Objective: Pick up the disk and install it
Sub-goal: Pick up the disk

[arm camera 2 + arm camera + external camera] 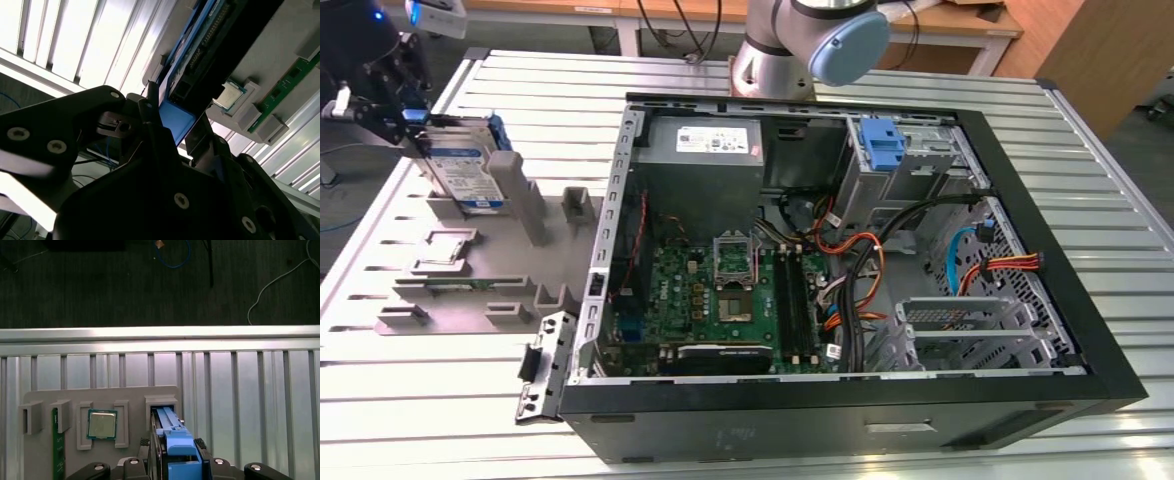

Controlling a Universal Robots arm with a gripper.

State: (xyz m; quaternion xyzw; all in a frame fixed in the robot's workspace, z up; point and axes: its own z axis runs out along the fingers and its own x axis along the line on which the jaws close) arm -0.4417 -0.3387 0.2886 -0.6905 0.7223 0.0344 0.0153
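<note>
We see a slatted metal counter [1094, 150] carrying a grey holder [454, 312] with moulded slots.

The disk [464, 170], a silver drive with a white-and-blue label in a blue bracket, stands upright on its edge at a slot on the holder's far side. It is tilted a little. We cannot tell whether its lower edge is seated in the slot or just clear of it.

The tool [414, 125] is at the disk's upper end, above the holder. In both wrist views its dark fingers [153, 447] lie narrow against the two flat sides of the blue bracket, holding the disk between them.

In the first wrist view a square processor chip [102, 424] lies flat in a pocket of the holder, one slot away from the disk. A green memory stick [57, 450] stands on edge in the holder, beyond the chip.

Just beside the holder, toward the exterior view's right, lies an open black computer case [854, 410]. Its green motherboard [720, 290] faces up, with orange and black cables next to it.

The robot arm [807, 40] rises from the counter beyond the case, well apart from the holder.
</note>
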